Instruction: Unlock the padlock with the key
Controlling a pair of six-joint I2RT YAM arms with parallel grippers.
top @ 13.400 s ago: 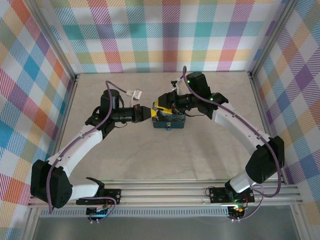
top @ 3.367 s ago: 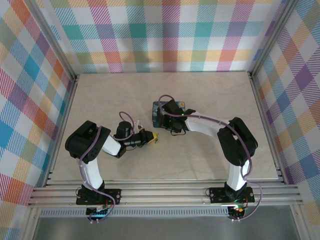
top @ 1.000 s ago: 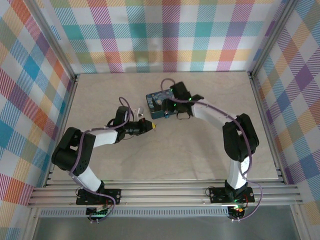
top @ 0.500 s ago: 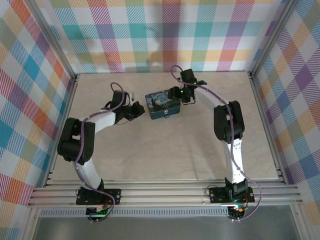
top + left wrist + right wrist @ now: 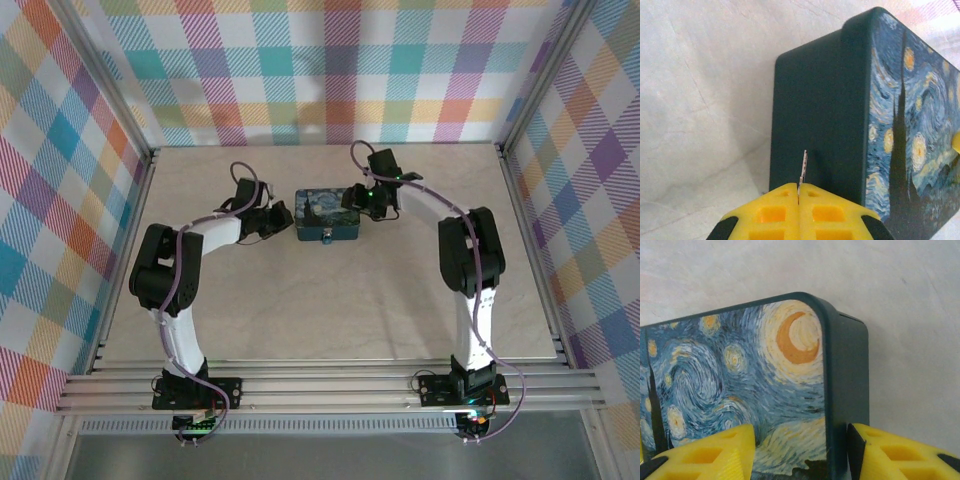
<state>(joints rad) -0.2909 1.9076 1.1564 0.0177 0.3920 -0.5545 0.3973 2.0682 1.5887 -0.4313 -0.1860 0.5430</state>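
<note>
Left end effector closed on key, blade aimed right, close to box left wall. Padlock hangs off box's near face: right and nearer, round 1 corner. Right end effector straddles box's far-right corner; not clamped.

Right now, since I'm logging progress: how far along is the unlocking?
Done: the left claw pinches the key. In hand: it sits beside the tin box while the right claw straddles a box corner. Remaining: key into the padlock at the front.
</note>
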